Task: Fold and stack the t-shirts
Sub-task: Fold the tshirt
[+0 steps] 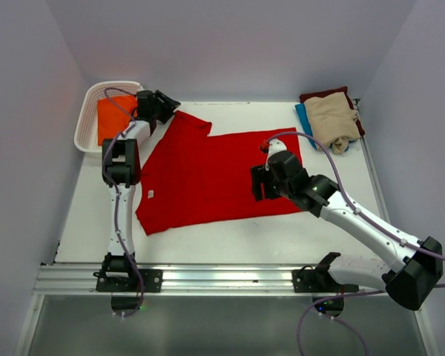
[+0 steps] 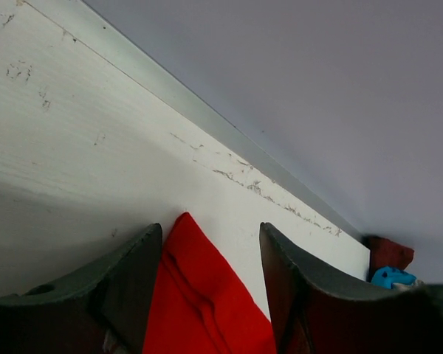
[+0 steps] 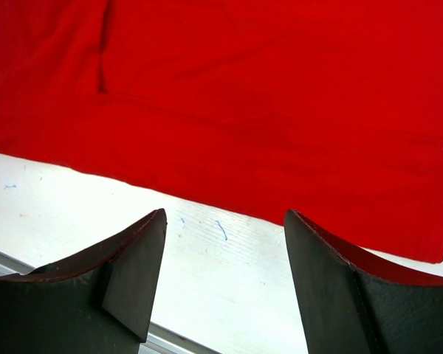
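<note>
Left gripper (image 2: 210,240) straddles a sleeve tip of the red t-shirt (image 1: 208,174), jaws apart, nothing pinched. Right gripper (image 3: 225,228) gapes empty by the hem; we judge both poised to fold.

The white table (image 1: 230,239) bears a red t-shirt (image 1: 208,178), corner between the left fingers (image 2: 122,284), hem just past the right fingers (image 3: 136,265); basket (image 1: 84,122) and shirt stack (image 1: 331,119) beyond.

Five t-shirts (image 1: 208,178) — one basket (image 1: 87,111) — two arms (image 1: 123,208).
</note>
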### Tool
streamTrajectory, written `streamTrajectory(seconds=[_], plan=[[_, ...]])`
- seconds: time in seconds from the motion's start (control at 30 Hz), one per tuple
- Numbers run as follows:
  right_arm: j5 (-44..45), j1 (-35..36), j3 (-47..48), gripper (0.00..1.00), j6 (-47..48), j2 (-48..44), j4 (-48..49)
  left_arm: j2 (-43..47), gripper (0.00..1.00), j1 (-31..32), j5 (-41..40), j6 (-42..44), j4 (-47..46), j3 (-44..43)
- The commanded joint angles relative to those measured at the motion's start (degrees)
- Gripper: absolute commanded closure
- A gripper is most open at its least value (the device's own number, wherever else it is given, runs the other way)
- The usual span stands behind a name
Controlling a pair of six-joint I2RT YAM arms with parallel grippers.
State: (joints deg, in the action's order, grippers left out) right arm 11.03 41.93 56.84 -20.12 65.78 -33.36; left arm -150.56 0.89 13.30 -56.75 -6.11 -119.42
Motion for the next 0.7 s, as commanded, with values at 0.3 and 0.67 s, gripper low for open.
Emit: streamTrajectory(seconds=[0.3, 0.67], plan=[[1.9, -0.4, -0.2, 0.37, -1.0, 0.7, 1.4, -0.5, 0.46, 1.2, 2.0, 0.1, 0.0, 1.7], [2.7, -0.7, -1.4, 0.80, -2.1, -0.2, 1.3, -1.8, 1.00, 0.9, 2.7, -0.3, -1.0, 1.8]])
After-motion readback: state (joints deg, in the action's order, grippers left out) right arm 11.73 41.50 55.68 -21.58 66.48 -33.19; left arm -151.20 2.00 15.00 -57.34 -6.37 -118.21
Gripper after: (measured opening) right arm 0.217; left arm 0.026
